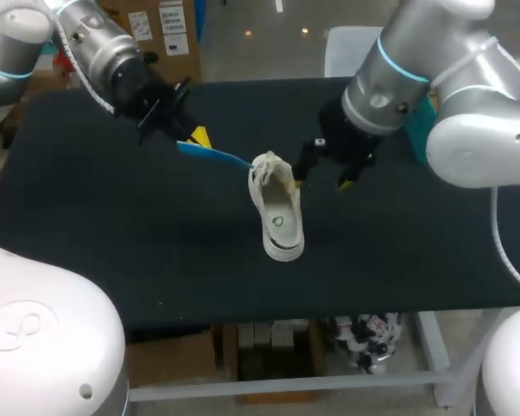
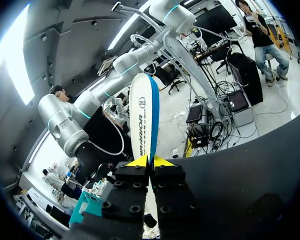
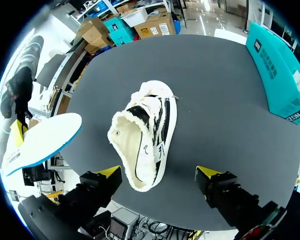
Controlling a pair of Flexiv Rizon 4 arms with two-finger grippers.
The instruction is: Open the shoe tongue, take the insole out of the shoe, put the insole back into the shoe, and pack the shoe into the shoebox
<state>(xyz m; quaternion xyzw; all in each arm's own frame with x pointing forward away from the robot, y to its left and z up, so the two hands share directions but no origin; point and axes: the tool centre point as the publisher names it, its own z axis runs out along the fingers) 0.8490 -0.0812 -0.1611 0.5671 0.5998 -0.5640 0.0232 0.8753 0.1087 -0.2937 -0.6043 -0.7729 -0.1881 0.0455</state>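
On the dark counter [image 1: 113, 234], near its middle, sits the task's shoe. We log the scene from biggest to smallest.

- Left arm [image 1: 104, 52] comes in from the far left corner. Right arm [image 1: 399, 78] comes in from the far right and hangs over the counter's middle.
- Teal shoebox [image 3: 277, 75] stands at the counter's right side, well apart from the shoe. Its top is open.
- Shoe [image 1: 277, 208]: white low-top with a fuzzy lining, sole down on the counter and mouth open upward. In the right wrist view the shoe [image 3: 145, 135] lies ahead of the fingers with its heel end nearer them. The lining shows, and the laced front points away.
- Insole [image 1: 215, 156]: white with a blue edge, out of the shoe and held in the air.
  - From the left wrist the insole [image 2: 144, 120] stands straight out ahead of the tips.
  - From the head view its free end runs up to the shoe's far end.
  - From the right wrist the insole [image 3: 40, 142] is clear of the shoe, off to the side.
- Left jaws: closed narrow, with both yellow tips [image 2: 138, 161] pinching one end of the insole.
- Right jaws: spread wide and holding nothing. Their yellow tips [image 3: 110, 172] are above the counter, and neither touches the shoe.
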